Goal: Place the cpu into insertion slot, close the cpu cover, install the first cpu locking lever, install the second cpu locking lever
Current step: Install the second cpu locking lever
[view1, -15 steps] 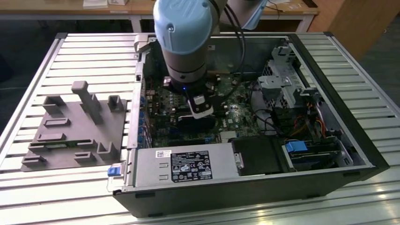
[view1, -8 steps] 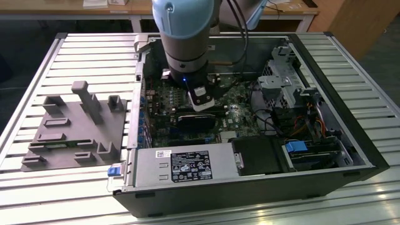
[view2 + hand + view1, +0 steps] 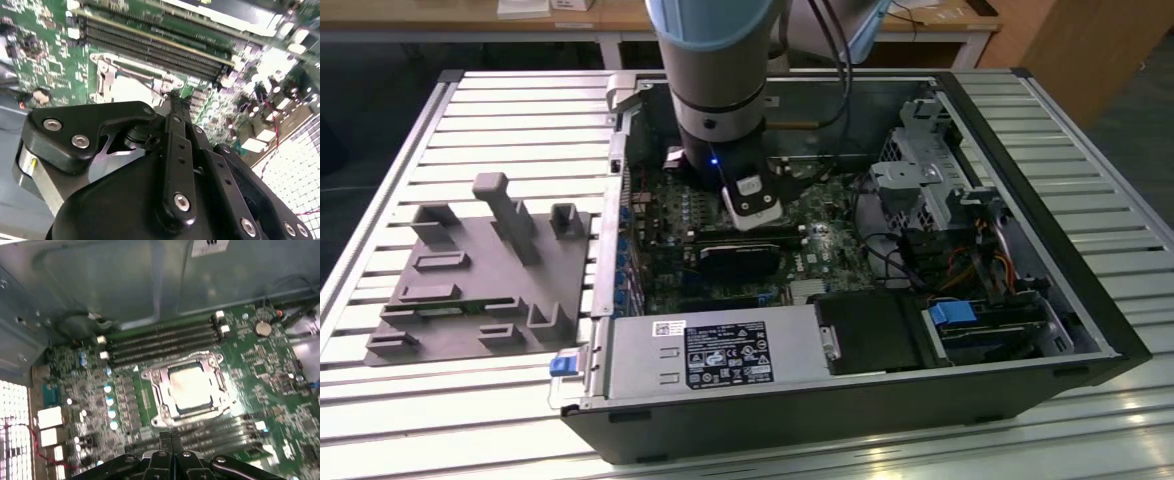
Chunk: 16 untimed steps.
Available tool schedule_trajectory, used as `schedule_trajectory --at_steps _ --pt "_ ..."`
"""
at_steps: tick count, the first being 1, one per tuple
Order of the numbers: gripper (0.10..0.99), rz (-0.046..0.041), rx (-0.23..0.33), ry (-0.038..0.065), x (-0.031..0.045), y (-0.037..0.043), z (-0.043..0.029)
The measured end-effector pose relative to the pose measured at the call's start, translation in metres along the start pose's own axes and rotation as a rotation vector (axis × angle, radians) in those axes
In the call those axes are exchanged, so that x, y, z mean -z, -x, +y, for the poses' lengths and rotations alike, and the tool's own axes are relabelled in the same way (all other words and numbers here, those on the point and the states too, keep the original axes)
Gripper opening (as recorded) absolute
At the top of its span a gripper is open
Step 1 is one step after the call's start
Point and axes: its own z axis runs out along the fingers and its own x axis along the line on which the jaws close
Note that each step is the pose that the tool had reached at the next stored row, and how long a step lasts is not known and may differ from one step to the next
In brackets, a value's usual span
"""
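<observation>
The robot arm is seen reaching down into an open computer case [image 3: 854, 415]. The case is laid on its side on a slatted metal table [image 3: 480, 110]. The pincer [image 3: 170, 435] is held low over the green circuit board [image 3: 260, 370]. Its two black fingers [image 3: 165, 442] are pressed tight together, and nothing is held between them.

The cpu [image 3: 192, 387] is found just ahead of the pincer's tips. It is laid flat in the insertion slot [image 3: 197, 411], with its dull silver top turned up. The cpu cover [image 3: 158, 390] is shut down over it, so the chip's top is seen through the square hole in the shiny frame. It cannot be told if the locking levers are hooked down, or if the pincer's tips are touching anything.

Some long black memory slots [image 3: 215, 432] are set on one side of the cpu. More of them are set past the cpu, on the side far from the pincer.

A silver power box [image 3: 707, 352] is fixed inside the case, a little way from the pincer. A grey tray of holders [image 3: 467, 270] is laid on the table outside the case, well apart from the pincer.
</observation>
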Motion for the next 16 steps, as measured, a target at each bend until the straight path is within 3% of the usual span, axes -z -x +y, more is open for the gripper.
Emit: schedule_trajectory --at_steps 1,3,11,16 --pt "0.102 -0.0018 0.0 -0.007 0.0004 0.0009 0.0003" --pt "0.102 -0.002 0.0 -0.013 0.0004 0.0044 0.0011" --pt "0.102 0.0018 -0.002 -0.014 -0.0014 0.0224 0.005" --pt "0.102 0.0019 -0.002 -0.014 -0.0085 0.0237 0.0032"
